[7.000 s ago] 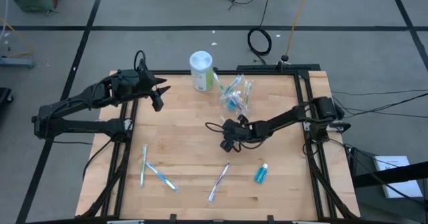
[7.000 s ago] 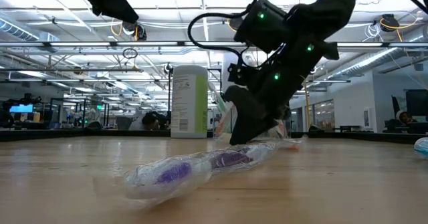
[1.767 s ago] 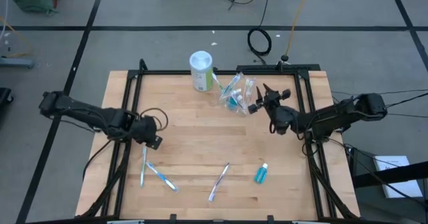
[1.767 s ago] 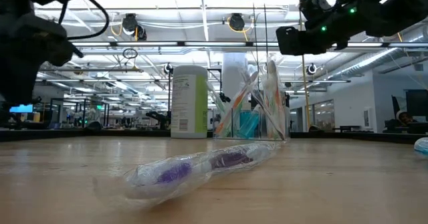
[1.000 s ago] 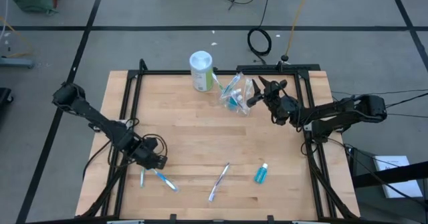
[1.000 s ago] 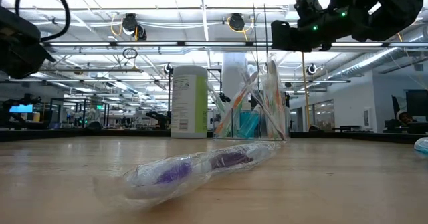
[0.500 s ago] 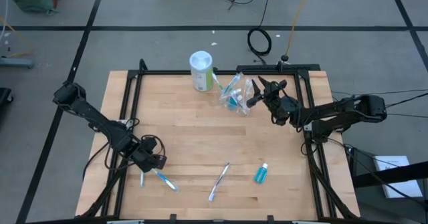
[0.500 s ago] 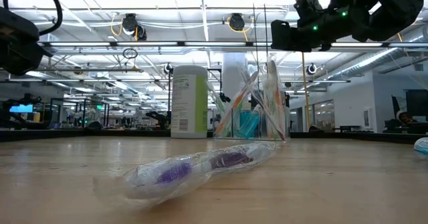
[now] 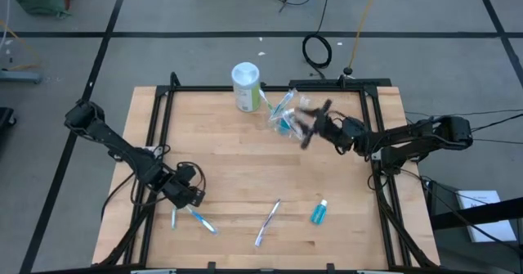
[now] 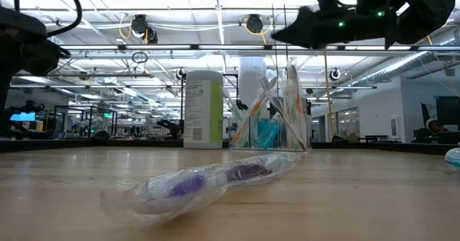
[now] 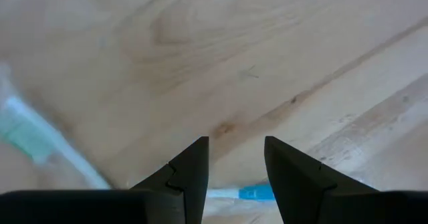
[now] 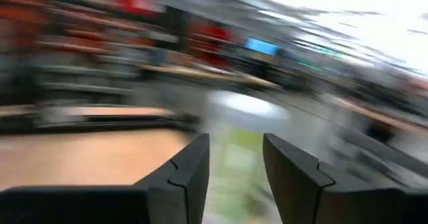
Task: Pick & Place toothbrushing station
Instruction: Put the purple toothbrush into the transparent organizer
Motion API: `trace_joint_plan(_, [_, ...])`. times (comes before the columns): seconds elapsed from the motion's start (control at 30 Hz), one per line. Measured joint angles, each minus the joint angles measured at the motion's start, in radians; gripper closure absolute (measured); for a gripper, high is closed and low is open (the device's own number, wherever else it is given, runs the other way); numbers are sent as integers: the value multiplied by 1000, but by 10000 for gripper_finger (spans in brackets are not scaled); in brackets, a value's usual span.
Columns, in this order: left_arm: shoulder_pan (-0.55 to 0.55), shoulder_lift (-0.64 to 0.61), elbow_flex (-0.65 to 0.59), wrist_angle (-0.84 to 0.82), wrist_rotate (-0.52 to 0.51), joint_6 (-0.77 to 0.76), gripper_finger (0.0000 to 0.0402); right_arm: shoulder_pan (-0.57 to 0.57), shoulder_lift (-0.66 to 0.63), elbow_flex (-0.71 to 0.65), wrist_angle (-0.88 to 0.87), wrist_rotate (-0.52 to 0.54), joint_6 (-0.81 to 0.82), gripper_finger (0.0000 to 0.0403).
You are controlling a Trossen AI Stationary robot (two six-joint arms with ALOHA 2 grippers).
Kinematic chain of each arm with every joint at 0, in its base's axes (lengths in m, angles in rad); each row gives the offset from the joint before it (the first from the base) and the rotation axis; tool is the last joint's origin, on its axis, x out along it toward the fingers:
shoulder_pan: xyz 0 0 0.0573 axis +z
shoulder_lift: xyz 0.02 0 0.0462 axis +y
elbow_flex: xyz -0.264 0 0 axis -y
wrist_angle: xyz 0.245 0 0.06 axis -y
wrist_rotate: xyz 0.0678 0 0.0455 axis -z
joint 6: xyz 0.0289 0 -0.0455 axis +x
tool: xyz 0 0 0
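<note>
- The left gripper (image 9: 189, 194) is down low at the near-left part of the wooden worktop (image 9: 237, 159), right over a pair of toothbrushes (image 9: 194, 217) lying flat there. Its wrist view shows the two fingers (image 11: 190, 167) spread apart with nothing between them, bare wood in the gap and a blue toothbrush handle (image 11: 253, 193) just under the tips.
- The right gripper (image 9: 306, 125) is up in the air at the far side, just beside the clear plastic cup (image 9: 288, 114). It's blurry from above, but its own camera shows the fingers (image 12: 189, 167) parted and empty, so it's released too.
- That cup stands upright and is stuffed with toothbrushes plus something teal-blue inside; in the low view you can see it (image 10: 272, 122) with the right gripper (image 10: 287, 31) hanging above it, not touching.
- A white canister with a green label (image 9: 246, 87) stands just left of the cup.
- One wrapped toothbrush (image 9: 267, 222) lies alone near the front middle of the worktop; up close it has a purple handle inside clear wrap (image 10: 215, 180).
- A small teal toothpaste tube (image 9: 318, 213) lies to the right of it, well apart from the cup.
</note>
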Motion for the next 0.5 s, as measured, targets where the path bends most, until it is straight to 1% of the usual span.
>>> trace_joint_plan(0.1, [25, 0, 0, 2, 0, 70, 254, 2, 0, 4, -10, -378, -16, 273])
trace_joint_plan(0.13, [34, 0, 0, -1, -1, 89, 254, 8, 0, 15, -31, -488, -7, 273])
trace_joint_plan(0.17, [44, 0, 0, -1, -1, 109, 254, 18, 0, 32, -74, -570, 1, 273])
trace_joint_plan(0.2, [54, 0, 0, -1, -1, 132, 254, 33, 0, 54, -130, -615, 4, 273])
trace_joint_plan(0.3, [92, 0, 0, -1, -1, 206, 254, 95, 8, 145, -387, -637, 32, 273])
trace_joint_plan(0.37, [123, 0, 0, 0, -3, 247, 254, 152, 55, 211, -516, -636, 93, 273])
trace_joint_plan(0.43, [156, 0, 0, 3, -4, 292, 254, 225, 125, 242, -571, -641, 133, 273])
trace_joint_plan(0.5, [193, 0, 0, 6, -4, 352, 254, 297, 207, 247, -555, -677, 138, 273])
